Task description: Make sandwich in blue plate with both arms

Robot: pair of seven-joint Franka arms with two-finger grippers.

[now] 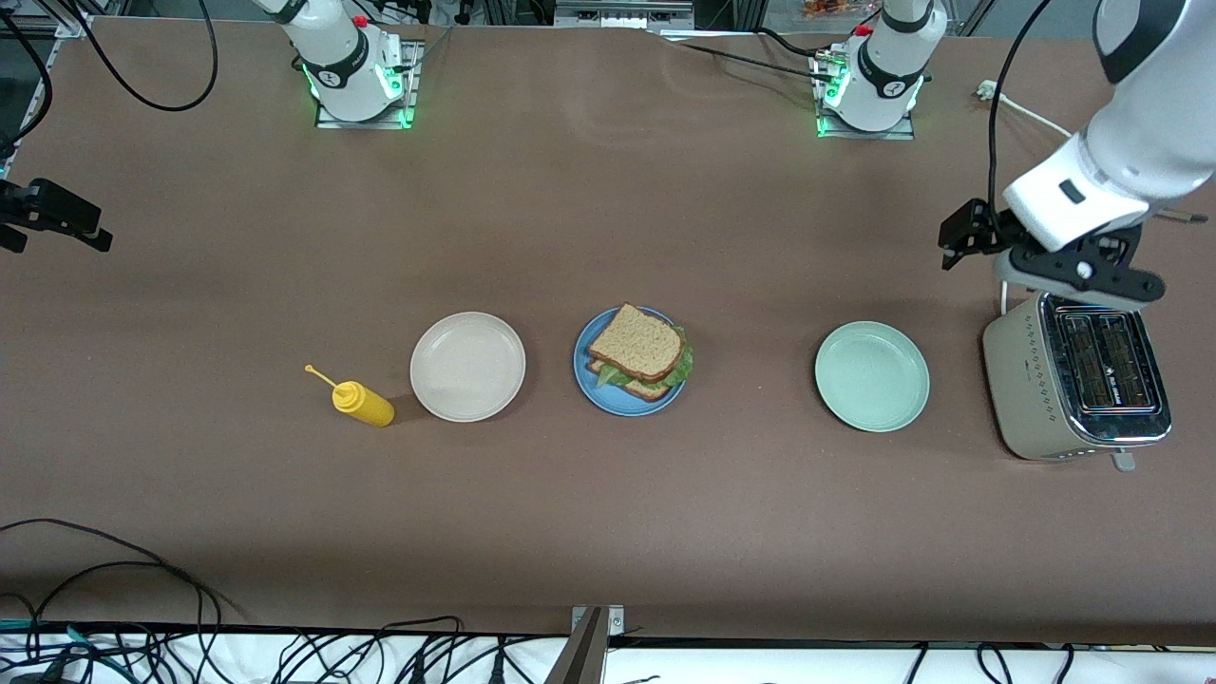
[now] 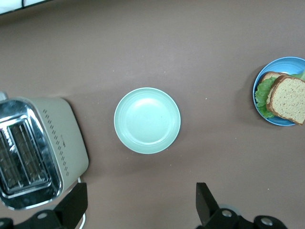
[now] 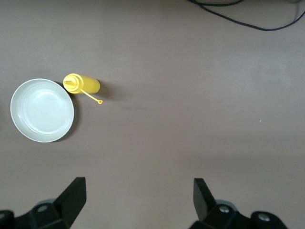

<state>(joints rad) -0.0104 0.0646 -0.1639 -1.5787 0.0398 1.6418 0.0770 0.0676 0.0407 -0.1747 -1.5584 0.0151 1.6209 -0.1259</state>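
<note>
The sandwich (image 1: 638, 353), two brown bread slices with green lettuce between them, lies on the blue plate (image 1: 587, 380) in the middle of the table. Both also show in the left wrist view, the sandwich (image 2: 286, 98) on the plate (image 2: 280, 66). My left gripper (image 1: 958, 239) is open and empty, up over the table beside the toaster; its jaws (image 2: 141, 207) stand wide apart. My right gripper (image 1: 52, 220) is open and empty, up over the right arm's end of the table (image 3: 138, 198).
A beige-white plate (image 1: 467, 366) (image 3: 43, 110) and a yellow squeeze bottle (image 1: 363, 403) (image 3: 82, 84) lie toward the right arm's end. A mint-green plate (image 1: 872, 376) (image 2: 147, 120) and a toaster (image 1: 1078, 380) (image 2: 33, 152) lie toward the left arm's end. Cables hang at the near edge.
</note>
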